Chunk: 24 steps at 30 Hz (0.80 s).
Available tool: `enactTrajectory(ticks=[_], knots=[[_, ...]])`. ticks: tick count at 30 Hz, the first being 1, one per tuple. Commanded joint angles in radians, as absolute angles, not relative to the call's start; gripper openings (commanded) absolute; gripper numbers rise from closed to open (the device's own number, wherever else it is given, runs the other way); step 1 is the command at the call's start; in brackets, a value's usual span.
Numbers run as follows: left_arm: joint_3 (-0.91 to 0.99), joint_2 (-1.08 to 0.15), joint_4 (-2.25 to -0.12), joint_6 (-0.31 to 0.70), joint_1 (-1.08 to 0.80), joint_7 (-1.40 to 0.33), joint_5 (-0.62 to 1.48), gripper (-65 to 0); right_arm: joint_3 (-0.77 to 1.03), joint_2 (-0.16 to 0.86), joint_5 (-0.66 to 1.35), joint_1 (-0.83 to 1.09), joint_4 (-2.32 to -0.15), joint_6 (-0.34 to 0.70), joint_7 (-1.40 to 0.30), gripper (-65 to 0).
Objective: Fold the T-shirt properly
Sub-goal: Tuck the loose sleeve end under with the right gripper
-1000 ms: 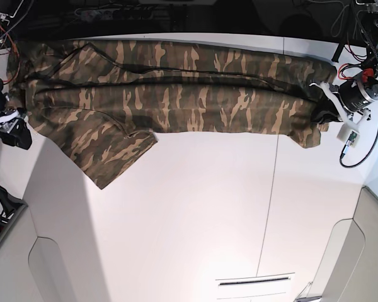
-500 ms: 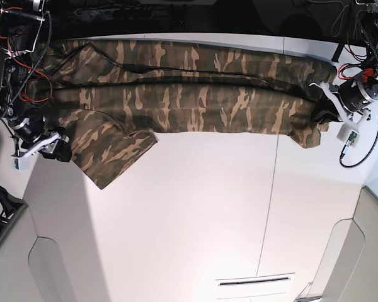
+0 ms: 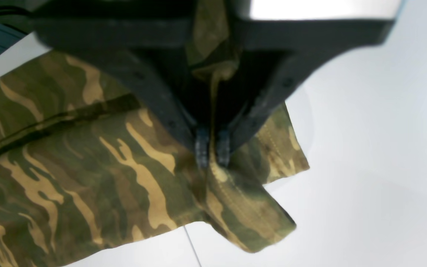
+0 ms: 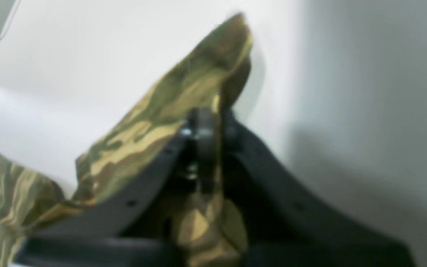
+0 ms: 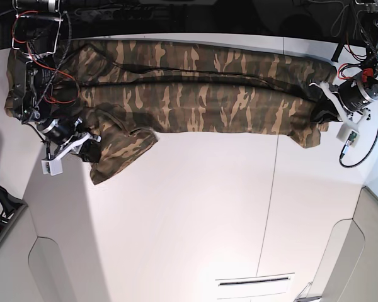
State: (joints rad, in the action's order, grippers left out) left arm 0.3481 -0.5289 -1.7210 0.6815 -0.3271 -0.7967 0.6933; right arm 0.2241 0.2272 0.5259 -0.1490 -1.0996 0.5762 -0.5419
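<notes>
While spread full length along the far side of the table (image 5: 208, 207), now pinched at both ends. Pictured: the T-shirt (image 5: 195, 88), camouflage cloth drawn into a long band between the two tools.

Changed within the last second: at the sleeve end, the right gripper (image 5: 88, 148), a moment ago wide apart and off beside the cloth, now down on it and clenched on a fold of sleeve. Seen from its own wrist: fabric nipped between the fingertips (image 4: 202, 126), more of it bunched behind them, a loose flap rising just ahead. Sleeve itself no longer flat as before, but rucked and drawn in toward that tool.

Unchanged at the other end: the left gripper (image 5: 321, 113), clamped shut as before on a corner of the hem, with a stitched flap hanging just below its tips (image 3: 201, 148).

Judged from this: grasping finished, with both ends secured, and likely ready for lifting the sleeve inward over the body. Folding proper seemingly not yet begun. Possible trouble: only a thin pinch at the sleeve, liable to slip under a hard pull.
</notes>
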Motion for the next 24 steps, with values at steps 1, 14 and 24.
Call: enactTrajectory(ticks=[1, 14, 24], knots=[[0.358, -0.546, -1.736, 0.693, -0.321, -0.779, 0.706, -65.0, 0.226, 0.238, 0.515, -0.160, -1.120, 0.573, -0.556, -65.0], [0.367, -0.546, -1.752, 0.693, -0.322, -0.833, 0.707, -65.0, 0.390, 0.238, 0.691, -0.012, -1.629, 0.576, -0.944, -65.0], [0.435, -0.546, -1.843, 0.693, -0.322, -0.929, 0.797, -65.0, 0.570, 0.237, 0.863, 0.320, -1.905, 0.584, -0.954, -65.0]])
